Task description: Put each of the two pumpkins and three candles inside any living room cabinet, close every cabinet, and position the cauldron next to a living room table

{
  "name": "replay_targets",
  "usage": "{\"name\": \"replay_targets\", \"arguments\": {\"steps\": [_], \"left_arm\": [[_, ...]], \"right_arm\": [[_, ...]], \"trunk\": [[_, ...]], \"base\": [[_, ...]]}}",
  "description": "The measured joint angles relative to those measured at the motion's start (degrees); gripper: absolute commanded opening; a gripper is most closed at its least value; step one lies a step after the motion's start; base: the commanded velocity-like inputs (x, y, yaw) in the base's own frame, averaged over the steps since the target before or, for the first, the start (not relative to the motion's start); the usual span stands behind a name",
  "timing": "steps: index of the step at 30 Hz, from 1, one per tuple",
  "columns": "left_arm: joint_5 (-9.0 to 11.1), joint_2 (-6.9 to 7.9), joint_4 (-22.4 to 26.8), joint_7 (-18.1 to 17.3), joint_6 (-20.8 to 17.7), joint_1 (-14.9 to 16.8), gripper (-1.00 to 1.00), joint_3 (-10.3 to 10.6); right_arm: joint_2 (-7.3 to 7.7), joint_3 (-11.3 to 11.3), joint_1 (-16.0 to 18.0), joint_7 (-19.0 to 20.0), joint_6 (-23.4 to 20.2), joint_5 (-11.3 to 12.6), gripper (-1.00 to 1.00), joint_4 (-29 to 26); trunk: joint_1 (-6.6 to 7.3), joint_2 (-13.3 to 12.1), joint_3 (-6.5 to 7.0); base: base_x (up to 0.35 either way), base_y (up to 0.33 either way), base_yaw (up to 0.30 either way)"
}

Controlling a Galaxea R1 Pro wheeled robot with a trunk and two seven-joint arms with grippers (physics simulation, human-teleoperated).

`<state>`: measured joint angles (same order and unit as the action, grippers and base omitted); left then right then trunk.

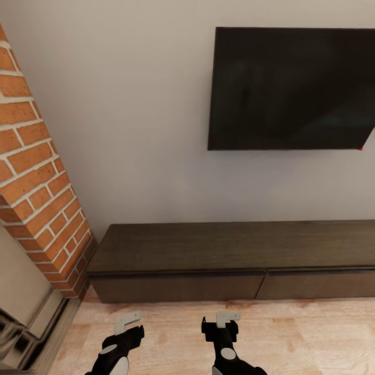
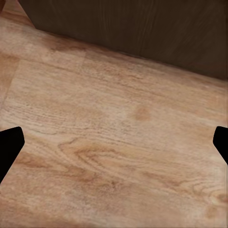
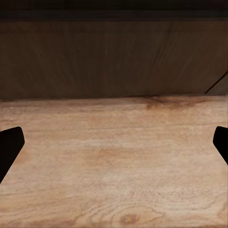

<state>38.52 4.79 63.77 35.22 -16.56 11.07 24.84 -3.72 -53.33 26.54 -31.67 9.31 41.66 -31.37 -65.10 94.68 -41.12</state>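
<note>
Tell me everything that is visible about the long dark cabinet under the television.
The cabinet is a long, low unit of dark-brown wood with a flat, bare top. Its front has two wide drawer fronts without handles, both shut, divided by a thin seam. It stands on the pale wooden floor, its back against the grey wall, its left end close to the brick fireplace. Its right end runs out of the picture. Neither gripper touches it.

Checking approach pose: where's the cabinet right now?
Head view: cabinet runs along the wall under the TV, drawers shut, its left end beside the brick fireplace, just ahead of both pincers.
</note>
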Motion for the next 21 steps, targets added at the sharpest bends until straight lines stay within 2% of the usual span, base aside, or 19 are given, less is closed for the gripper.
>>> {"name": "replay_targets", "arguments": {"steps": [7,14,21], "left_arm": [[0.00,-0.02,0.00,0.00,0.00,0.03,1.00,0.01],[0.00,-0.02,0.02,0.00,0.00,0.00,1.00,0.09],[0.00,-0.02,-0.05,0.00,0.00,0.00,1.00,0.05]], "right_arm": [[0.00,0.00,0.00,0.00,0.00,0.00,1.00,0.00],[0.00,0.00,0.00,0.00,0.00,0.00,1.00,0.00],[0.00,0.00,0.00,0.01,0.00,0.00,1.00,0.00]], "trunk": [[1.54,-2.81,1.26],[3.05,-5.62,2.51],[4.61,-8.42,3.61]], "base": [[-0.012,0.000,0.000],[-0.220,0.000,0.000],[-0.043,0.000,0.000]]}}
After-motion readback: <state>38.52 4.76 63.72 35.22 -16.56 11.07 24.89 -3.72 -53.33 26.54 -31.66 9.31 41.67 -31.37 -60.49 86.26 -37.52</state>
